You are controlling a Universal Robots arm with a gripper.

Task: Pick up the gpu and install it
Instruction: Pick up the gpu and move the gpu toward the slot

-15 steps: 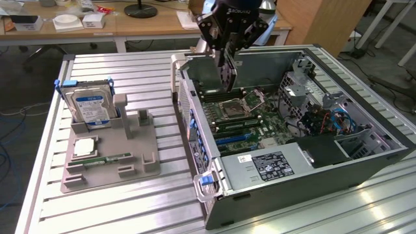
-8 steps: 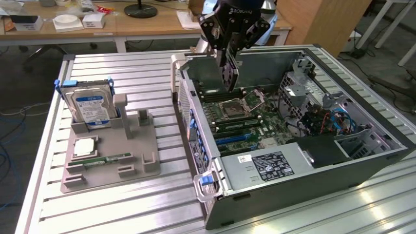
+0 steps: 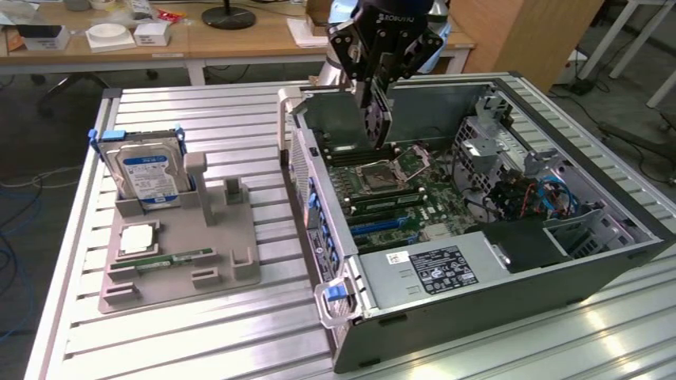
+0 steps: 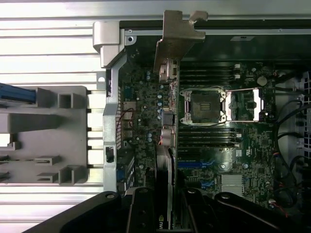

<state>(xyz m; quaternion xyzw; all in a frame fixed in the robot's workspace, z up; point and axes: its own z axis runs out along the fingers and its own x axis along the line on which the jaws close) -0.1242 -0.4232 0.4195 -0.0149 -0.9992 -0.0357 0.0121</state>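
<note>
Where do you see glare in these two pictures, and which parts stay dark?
Exterior view: light glares off the slatted metal table at the exterior view's right, while the inside of the computer case is darker. Wrist view: the table slats are washed out to white, the motherboard is dim, and the gripper holding the gpu is nearly black.

Hanging with the gpu (image 3: 377,125) in the hand (image 3: 375,91) over the open-topped computer case (image 3: 476,305), finding clear room down to the motherboard (image 3: 396,198). Being hemmed by case walls, and by cables (image 3: 544,198) toward the desk's (image 3: 211,348) edge on the exterior view's right.
</note>
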